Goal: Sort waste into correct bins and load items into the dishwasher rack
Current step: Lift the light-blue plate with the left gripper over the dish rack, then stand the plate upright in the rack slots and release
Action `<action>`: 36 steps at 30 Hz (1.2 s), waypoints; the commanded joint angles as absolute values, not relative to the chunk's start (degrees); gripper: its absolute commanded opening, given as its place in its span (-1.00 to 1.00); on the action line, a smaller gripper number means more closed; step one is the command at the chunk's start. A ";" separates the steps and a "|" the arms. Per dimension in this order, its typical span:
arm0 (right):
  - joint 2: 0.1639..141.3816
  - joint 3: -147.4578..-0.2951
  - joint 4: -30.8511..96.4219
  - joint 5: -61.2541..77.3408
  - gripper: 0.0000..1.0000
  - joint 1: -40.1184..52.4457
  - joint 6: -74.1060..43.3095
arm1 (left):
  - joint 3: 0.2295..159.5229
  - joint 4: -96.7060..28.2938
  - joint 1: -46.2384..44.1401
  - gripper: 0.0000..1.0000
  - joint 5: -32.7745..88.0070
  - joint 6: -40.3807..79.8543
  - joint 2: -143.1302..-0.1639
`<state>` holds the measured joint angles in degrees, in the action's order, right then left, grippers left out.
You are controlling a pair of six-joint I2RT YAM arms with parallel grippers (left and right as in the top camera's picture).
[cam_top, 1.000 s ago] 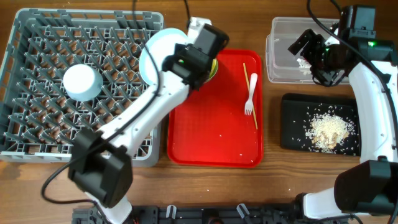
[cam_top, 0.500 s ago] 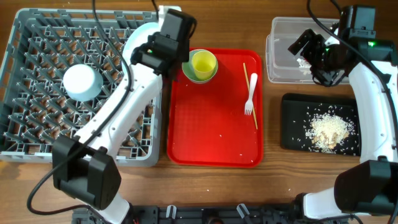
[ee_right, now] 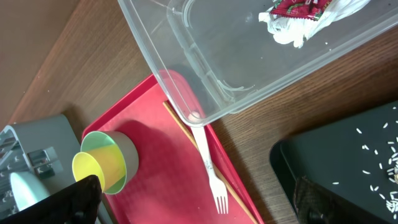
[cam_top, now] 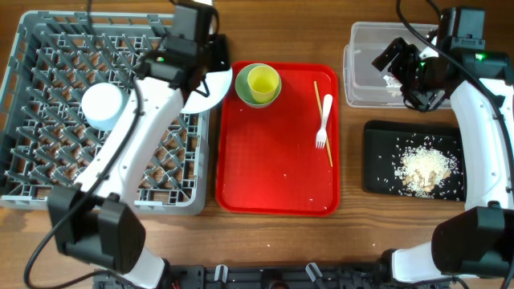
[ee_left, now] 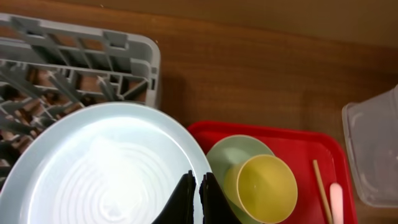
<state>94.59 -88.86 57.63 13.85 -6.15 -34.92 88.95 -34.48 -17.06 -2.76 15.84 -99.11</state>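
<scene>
My left gripper (cam_top: 210, 74) (ee_left: 198, 199) is shut on the rim of the round pale-blue-white plate (cam_top: 210, 87) (ee_left: 106, 168), held over the right edge of the grey dishwasher rack (cam_top: 48, 120) (ee_left: 93, 56). A small white bowl (cam_top: 106, 105) sits in the rack. The yellow cup (cam_top: 263, 80) (ee_left: 267, 186) (ee_right: 102, 169) stands in the pale green bowl (cam_top: 243, 90) (ee_left: 227, 155) on the red tray (cam_top: 277, 160). The white fork (cam_top: 323, 122) (ee_right: 208, 168) and chopsticks (cam_top: 323, 120) lie on the tray. My right gripper (cam_top: 405, 68) is open over the clear tub (cam_top: 361, 56) (ee_right: 217, 56), which holds the wrapper (ee_right: 298, 6) and tissue (ee_right: 289, 31). Rice scraps (cam_top: 423, 167) lie in the black tray (cam_top: 377, 156).
The red serving tray lies between the rack and the bins. Bare wooden table (cam_top: 361, 233) runs along the front. The black tray (ee_right: 336, 162) lies just in front of the clear tub.
My left arm has carried the plate leftward, from over the red tray's top-left corner to the rack's right edge, uncovering the cup and green bowl. The right arm has not moved.
</scene>
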 commanded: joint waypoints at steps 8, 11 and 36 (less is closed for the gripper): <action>94.76 -88.49 57.47 13.10 0.99 -5.98 -35.59 | 89.65 -36.77 -12.71 -0.92 -10.39 15.46 -96.99; 94.76 -88.49 57.47 13.10 0.99 -5.98 -35.59 | 89.65 -38.63 -8.99 -0.92 -9.43 15.88 -98.85; 94.76 -88.49 57.47 13.10 1.00 -5.98 -35.59 | 89.49 -45.36 -5.28 -0.92 -10.33 15.46 -112.31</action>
<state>94.59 -88.86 57.63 13.85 -6.15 -34.89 89.03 -45.08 -5.61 -7.29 15.94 -111.31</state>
